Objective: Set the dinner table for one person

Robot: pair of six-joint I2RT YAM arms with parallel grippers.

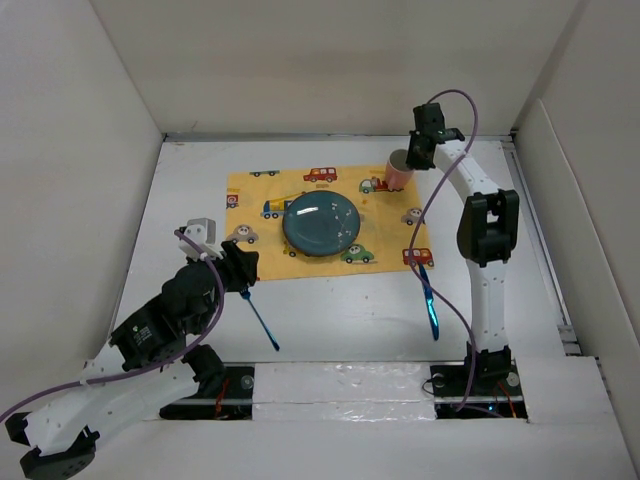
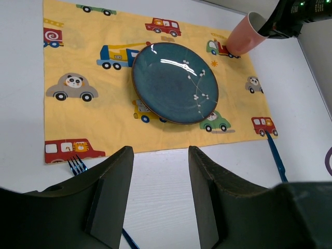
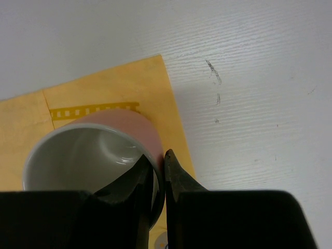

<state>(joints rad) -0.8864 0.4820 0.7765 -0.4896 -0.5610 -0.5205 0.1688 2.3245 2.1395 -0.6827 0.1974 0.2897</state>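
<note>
The white dinner table carries a yellow car-printed cloth with a dark blue plate in its middle. A pink cup is at the cloth's far right corner. My right gripper is shut on the cup's rim, one finger inside and one outside, in the right wrist view. A blue fork lies left of the cloth's near edge. My left gripper is open and empty well above the fork's tines. The left wrist view shows its fingers apart over bare table.
A second blue utensil lies on the table by the cloth's near right corner, also in the left wrist view. White walls enclose the table on the left, back and right. The plate and cup show in the left wrist view.
</note>
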